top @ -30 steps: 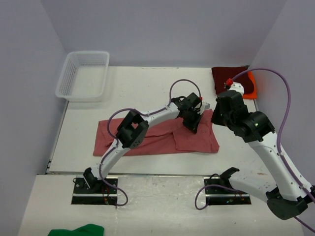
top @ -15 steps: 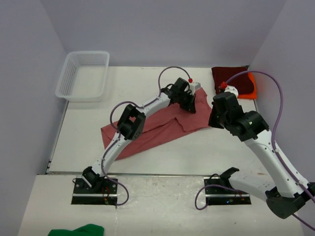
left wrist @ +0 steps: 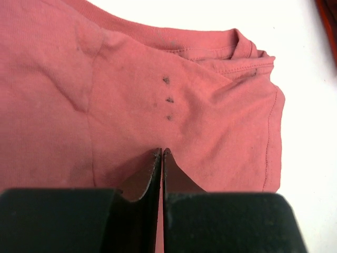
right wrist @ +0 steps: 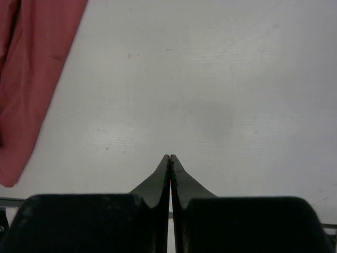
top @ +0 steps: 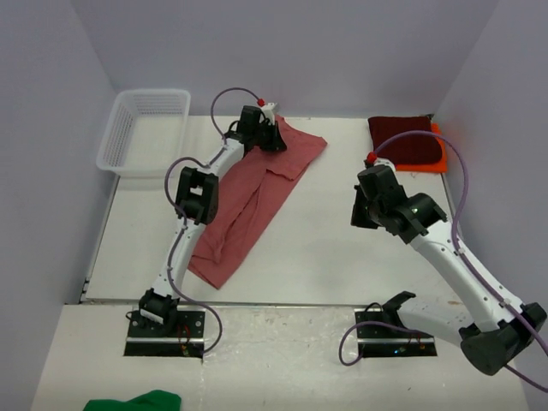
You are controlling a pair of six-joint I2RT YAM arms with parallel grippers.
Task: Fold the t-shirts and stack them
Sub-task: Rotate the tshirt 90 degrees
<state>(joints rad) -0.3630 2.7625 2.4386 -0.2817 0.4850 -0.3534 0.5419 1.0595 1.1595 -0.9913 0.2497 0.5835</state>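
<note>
The rose t-shirt (top: 257, 193) lies as a long strip, slanting from the table's near left up to the far middle. My left gripper (top: 272, 137) is at its far end, shut with a pinch of the cloth (left wrist: 221, 105) at its tips (left wrist: 160, 151). A collar and a short sleeve show beyond the tips. Folded at the far right corner lies the dark maroon t-shirt (top: 404, 139), on top of the orange t-shirt (top: 438, 158). My right gripper (top: 362, 212) hovers over bare table right of the middle, shut on nothing (right wrist: 169, 156). The rose shirt's edge (right wrist: 31, 79) is to its left.
A white mesh basket (top: 145, 128) stands at the far left corner. A green cloth (top: 137, 401) lies on the floor by the left base. Walls close in on three sides. Purple cables loop above both arms.
My left gripper swung from the middle to the far middle, dragging the rose shirt from a sideways strip into a slanted one. The right gripper stayed shut and came lower.
</note>
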